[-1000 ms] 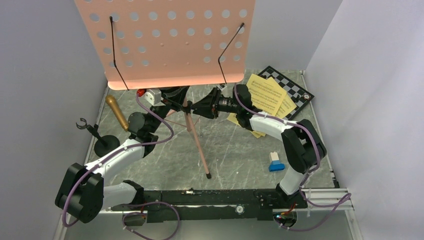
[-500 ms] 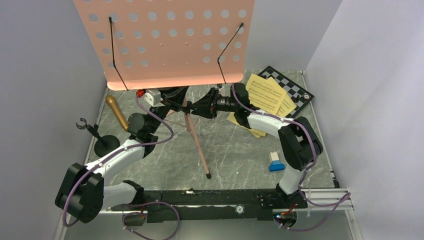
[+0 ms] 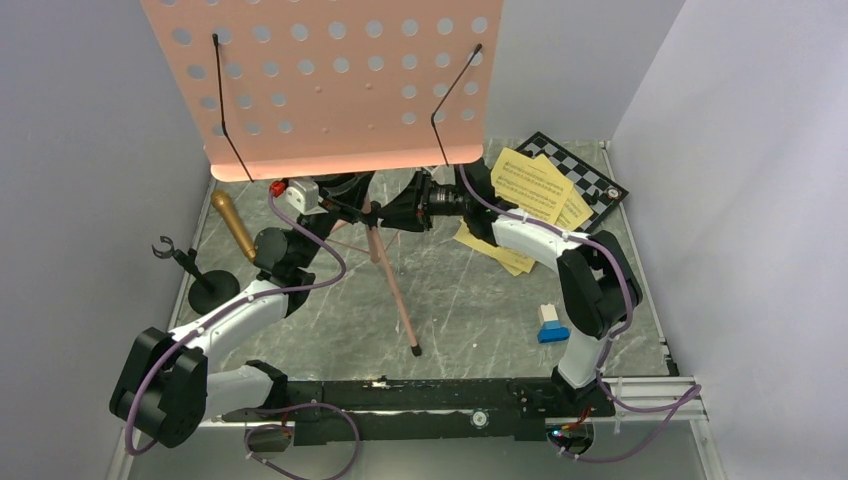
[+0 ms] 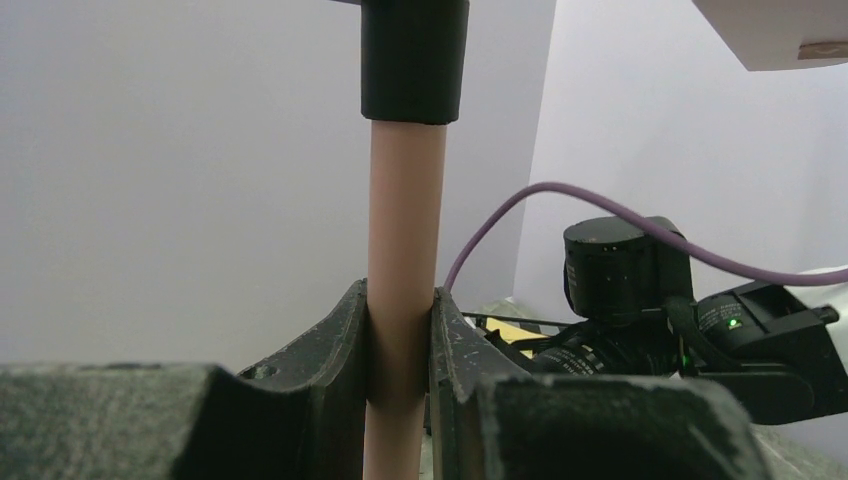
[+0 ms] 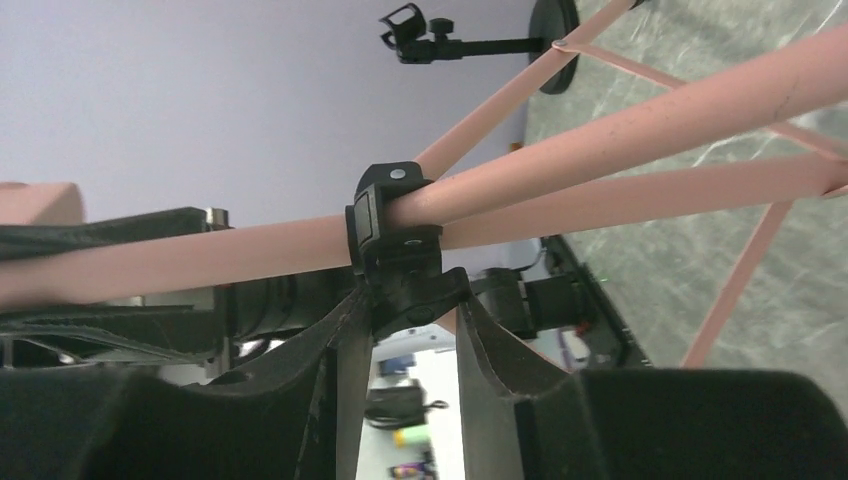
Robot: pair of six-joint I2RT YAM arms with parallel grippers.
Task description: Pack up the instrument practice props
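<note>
A pink tripod music stand (image 3: 395, 290) stands midway on the grey marbled surface (image 3: 470, 300). Left of it, a gold-brown microphone (image 3: 232, 224) lies behind a black round-based mic stand (image 3: 205, 285). Right, yellow sheet-music pages (image 3: 530, 190) overlap a black-and-white chessboard (image 3: 592, 176).

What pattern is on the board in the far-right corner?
The board has black-and-white checks; clearest in top view.

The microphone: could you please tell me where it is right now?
In the top view, the microphone lies near the left edge of the table, just beyond the black mic stand.
</note>
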